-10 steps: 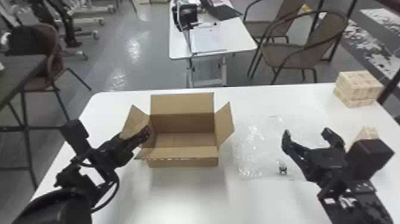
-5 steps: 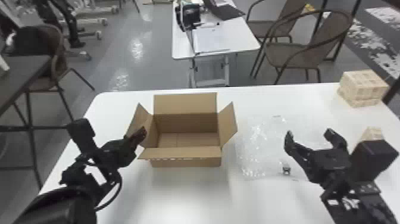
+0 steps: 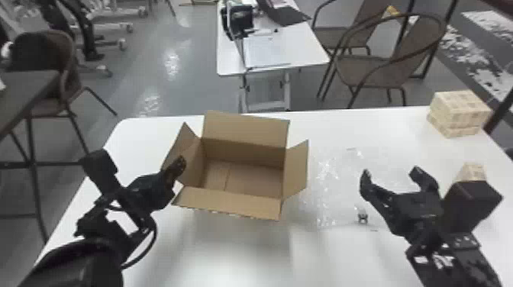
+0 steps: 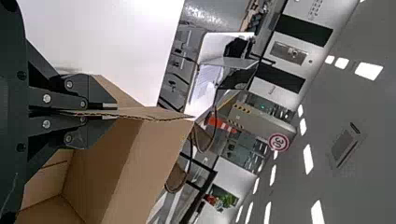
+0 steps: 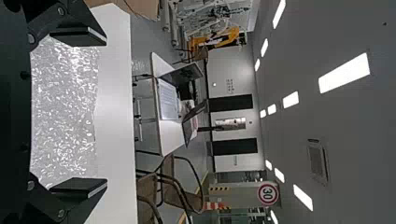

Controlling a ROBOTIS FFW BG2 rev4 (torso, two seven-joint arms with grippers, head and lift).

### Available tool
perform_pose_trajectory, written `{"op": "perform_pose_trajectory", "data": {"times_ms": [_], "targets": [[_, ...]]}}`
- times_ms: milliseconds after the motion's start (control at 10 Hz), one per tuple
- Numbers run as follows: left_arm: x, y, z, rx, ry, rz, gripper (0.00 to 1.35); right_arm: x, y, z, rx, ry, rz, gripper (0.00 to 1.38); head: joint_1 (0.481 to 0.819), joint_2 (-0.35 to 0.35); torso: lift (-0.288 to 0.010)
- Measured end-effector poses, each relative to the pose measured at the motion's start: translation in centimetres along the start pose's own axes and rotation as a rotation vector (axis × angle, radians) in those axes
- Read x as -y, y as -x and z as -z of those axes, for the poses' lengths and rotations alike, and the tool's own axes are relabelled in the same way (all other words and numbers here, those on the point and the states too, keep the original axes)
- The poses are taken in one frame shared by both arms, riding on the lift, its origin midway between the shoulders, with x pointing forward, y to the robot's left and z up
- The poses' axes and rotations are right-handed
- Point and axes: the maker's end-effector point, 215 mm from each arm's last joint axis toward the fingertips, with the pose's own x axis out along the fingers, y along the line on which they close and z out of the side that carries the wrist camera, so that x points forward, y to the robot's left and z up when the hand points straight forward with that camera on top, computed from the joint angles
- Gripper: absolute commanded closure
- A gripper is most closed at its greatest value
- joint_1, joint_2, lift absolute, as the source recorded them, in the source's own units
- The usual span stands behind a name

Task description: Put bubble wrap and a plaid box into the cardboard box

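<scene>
At the tabletop (image 3: pixel 244 252), my left pincer (image 4: pixel 111 111) grips a flap (image 4: pixel 156 113) of the box (image 3: pixel 229 204), presumably bracing it; my right pincer (image 3: pixel 391 171), released, overhangs the bubble wrap (image 3: pixel 328 183) beside it for pickup, the plaid box (image 3: pixel 460 114) apparently at far right.

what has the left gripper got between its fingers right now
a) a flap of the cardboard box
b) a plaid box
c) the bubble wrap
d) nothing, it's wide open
a: the left wrist view shows the left gripper closed on a flap of the cardboard box, its two fingers pressing the card from either side.
</scene>
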Motion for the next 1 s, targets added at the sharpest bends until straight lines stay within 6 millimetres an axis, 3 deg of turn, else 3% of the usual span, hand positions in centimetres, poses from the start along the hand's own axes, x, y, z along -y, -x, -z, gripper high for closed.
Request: {"op": "perform_pose_trajectory", "data": {"times_ms": [200, 500, 1000], "targets": [[0.5, 0.0, -1.2, 0.028, -0.008, 0.009, 1.22, 0.0, 0.0, 0.0, -0.001, 0.002, -0.002, 0.22, 0.695, 0.091, -0.109], [0.3, 1.1, -5.7, 0.075, -0.135, -0.028, 1.22, 0.0, 0.1, -0.6, 0.010, 0.006, -0.003, 0.22, 0.695, 0.113, -0.109], [0.9, 2.1, -9.0, 0.089, -0.229, -0.055, 1.22, 0.8, 0.4, -1.2, 0.018, -0.009, 0.050, 0.22, 0.695, 0.113, -0.109]]}}
